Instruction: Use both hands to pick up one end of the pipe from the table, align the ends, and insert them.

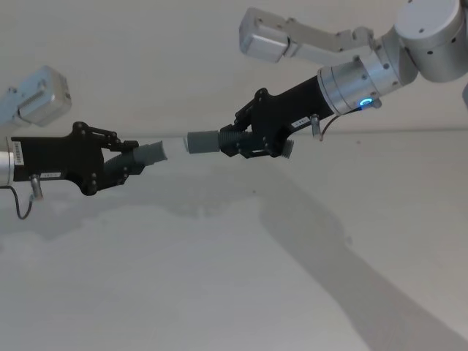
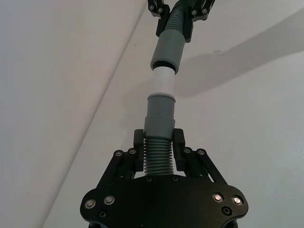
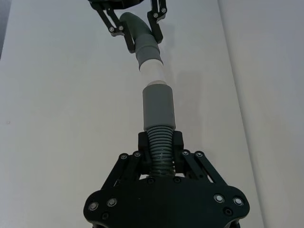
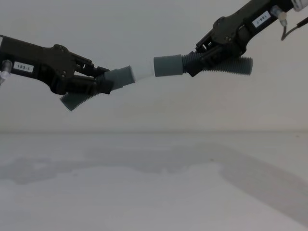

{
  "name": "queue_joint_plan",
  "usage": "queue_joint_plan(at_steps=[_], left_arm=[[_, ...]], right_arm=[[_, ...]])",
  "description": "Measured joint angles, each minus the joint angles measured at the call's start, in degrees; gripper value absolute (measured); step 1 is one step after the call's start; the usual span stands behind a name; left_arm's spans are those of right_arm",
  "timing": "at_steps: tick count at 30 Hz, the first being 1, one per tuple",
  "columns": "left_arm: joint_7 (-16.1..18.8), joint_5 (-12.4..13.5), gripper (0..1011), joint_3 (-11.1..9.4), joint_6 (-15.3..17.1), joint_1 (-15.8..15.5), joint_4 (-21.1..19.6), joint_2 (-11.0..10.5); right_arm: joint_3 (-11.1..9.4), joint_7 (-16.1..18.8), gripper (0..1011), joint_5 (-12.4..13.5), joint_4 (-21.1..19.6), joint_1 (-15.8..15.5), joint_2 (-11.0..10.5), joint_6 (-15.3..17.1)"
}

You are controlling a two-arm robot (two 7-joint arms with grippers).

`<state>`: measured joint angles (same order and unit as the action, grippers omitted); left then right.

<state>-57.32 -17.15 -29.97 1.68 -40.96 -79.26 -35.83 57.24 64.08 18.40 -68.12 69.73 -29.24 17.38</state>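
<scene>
Two hose pieces meet in mid-air above the table (image 1: 219, 292). The left gripper (image 1: 121, 162) has its jaws clamped on the ribbed, dark-grey body of the left hose (image 4: 79, 98), whose smooth grey cuff (image 1: 150, 155) ends in a narrower white tip (image 1: 174, 148). The right gripper (image 1: 245, 139) is clamped on the corrugated right hose (image 4: 226, 65), its plain grey socket (image 1: 202, 141) facing the tip. In the chest view the tip touches the socket's mouth; whether it has entered cannot be told. The left piece tilts slightly against the right. The matte white table lies well below both pieces, with open room all around.
</scene>
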Motion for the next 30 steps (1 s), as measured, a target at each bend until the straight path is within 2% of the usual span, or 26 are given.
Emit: queue_joint_plan(at_steps=[30], left_arm=[[0.01, 0.02, 323, 0.01, 0.0, 0.0, 0.01, -0.01]], right_arm=[[1.64, 0.32, 258, -0.42, -0.74, 1.08, 0.47, 1.56]])
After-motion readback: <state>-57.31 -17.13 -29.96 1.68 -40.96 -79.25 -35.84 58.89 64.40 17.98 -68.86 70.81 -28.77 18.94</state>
